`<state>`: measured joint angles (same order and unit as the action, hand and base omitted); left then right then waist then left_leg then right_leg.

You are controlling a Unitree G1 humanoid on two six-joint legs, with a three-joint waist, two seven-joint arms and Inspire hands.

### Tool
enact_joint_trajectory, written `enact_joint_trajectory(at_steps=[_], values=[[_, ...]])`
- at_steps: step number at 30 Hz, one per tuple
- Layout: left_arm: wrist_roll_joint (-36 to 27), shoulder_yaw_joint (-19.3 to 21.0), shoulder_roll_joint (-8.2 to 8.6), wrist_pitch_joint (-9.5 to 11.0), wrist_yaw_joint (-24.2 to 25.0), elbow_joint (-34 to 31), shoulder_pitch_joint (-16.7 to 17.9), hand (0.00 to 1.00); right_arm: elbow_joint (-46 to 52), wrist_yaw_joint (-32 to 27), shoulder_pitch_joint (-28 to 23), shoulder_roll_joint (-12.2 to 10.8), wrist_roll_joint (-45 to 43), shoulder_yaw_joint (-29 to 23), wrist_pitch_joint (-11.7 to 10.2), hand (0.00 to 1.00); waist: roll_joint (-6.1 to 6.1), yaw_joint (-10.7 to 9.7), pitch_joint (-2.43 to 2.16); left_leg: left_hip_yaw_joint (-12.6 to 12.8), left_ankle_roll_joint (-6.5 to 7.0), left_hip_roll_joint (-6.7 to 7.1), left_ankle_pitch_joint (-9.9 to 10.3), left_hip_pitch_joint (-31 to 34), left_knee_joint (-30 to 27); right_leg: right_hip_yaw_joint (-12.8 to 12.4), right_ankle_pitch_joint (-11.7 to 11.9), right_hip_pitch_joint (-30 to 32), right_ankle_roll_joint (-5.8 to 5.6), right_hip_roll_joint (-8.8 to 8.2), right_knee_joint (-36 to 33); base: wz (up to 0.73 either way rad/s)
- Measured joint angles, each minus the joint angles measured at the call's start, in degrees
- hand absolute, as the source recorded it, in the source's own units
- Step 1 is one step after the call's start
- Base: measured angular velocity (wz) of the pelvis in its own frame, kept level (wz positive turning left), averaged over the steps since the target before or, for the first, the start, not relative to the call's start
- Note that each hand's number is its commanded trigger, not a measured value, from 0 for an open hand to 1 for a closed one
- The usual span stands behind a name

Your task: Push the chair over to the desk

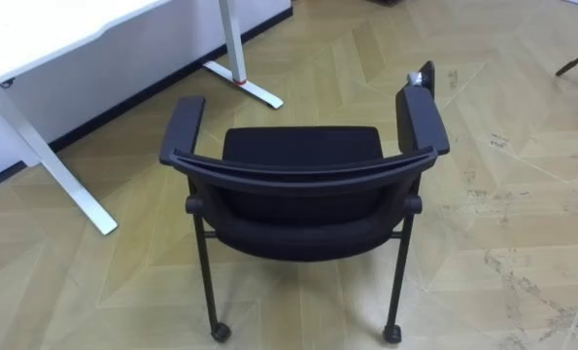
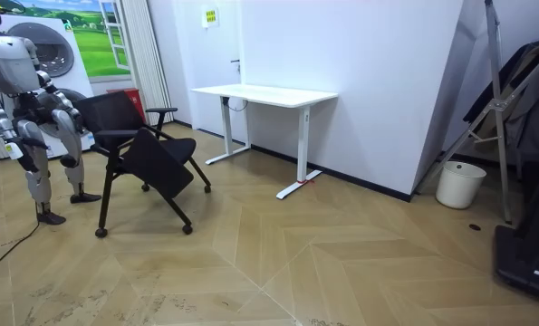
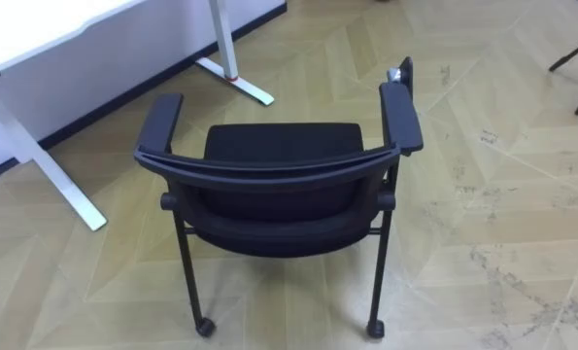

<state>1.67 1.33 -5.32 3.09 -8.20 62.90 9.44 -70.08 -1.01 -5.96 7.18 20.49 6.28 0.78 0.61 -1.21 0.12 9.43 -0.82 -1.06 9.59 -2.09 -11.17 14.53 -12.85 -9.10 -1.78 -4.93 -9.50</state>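
A black chair [image 1: 303,185] with two armrests and castor legs stands on the wood floor right in front of me, its curved backrest [image 3: 269,165] toward me and its seat facing away. In the room view I stand behind the chair [image 2: 142,149] at the room view's left, arms bent. My left hand [image 2: 73,136] is near the chair's back. My right hand [image 2: 15,149] is at my side, apart from the chair.
A white desk [image 2: 264,94] on white legs [image 1: 70,185] stands against the wall ahead and to my left. A white bucket [image 2: 459,184] and a dark stand are far off at the room view's right. Open floor lies beyond the chair.
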Motion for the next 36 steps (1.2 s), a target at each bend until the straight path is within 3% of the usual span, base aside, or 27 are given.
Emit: enact_joint_trajectory(at_steps=[14, 27, 30, 32, 36], values=[[0.1, 3.5, -0.16, 0.0, 0.0, 0.2, 0.4, 0.0, -1.3, -0.2, 0.1, -0.3, -0.9, -4.2, 0.5, 0.0, 1.11, -0.1, 0.17, 0.0, 0.0, 0.14, 0.0, 0.4, -0.1, -0.1, 0.0, -0.1, -0.02, 0.02, 0.8, 0.0], [-0.5, 6.5, -0.11, -1.1, -0.5, 0.2, 2.1, 0.0, -1.6, -1.3, -0.8, -0.3, -0.7, -5.4, 0.7, 0.0, 0.71, 0.2, 0.1, 0.0, 0.01, 0.11, 0.0, 0.4, -0.1, -0.1, 0.0, -0.1, -0.04, 0.02, 0.7, 0.0], [-1.0, 7.0, -0.09, -2.3, -2.7, 0.3, 2.6, 0.0, -2.0, -1.4, -0.6, -0.2, -0.7, -5.4, 1.6, 0.0, 0.48, 0.2, 0.01, 0.0, 0.0, 0.11, 0.0, 0.2, -0.1, 0.0, 0.0, -0.4, -0.04, 0.02, 0.8, 0.0], [-0.9, 8.1, -0.11, -2.9, -4.7, 0.2, 2.7, 0.0, -2.4, -1.3, -0.3, -0.2, -0.8, -5.4, 1.8, 0.0, 0.23, 0.1, 0.23, 0.0, -0.05, 0.11, 0.1, -0.6, -0.1, 0.1, 0.0, -1.1, -0.04, 0.03, 0.8, 0.0], [0.3, 10.8, -0.27, -3.6, -9.0, -0.2, 2.2, 0.0, -2.7, -1.3, 0.7, -0.1, -3.2, -7.7, 2.3, 0.0, -0.45, 0.1, 0.08, -0.1, -0.02, 0.06, 0.1, -0.7, -0.3, 0.0, 0.0, -1.3, -0.04, 0.05, 0.7, 0.0]])
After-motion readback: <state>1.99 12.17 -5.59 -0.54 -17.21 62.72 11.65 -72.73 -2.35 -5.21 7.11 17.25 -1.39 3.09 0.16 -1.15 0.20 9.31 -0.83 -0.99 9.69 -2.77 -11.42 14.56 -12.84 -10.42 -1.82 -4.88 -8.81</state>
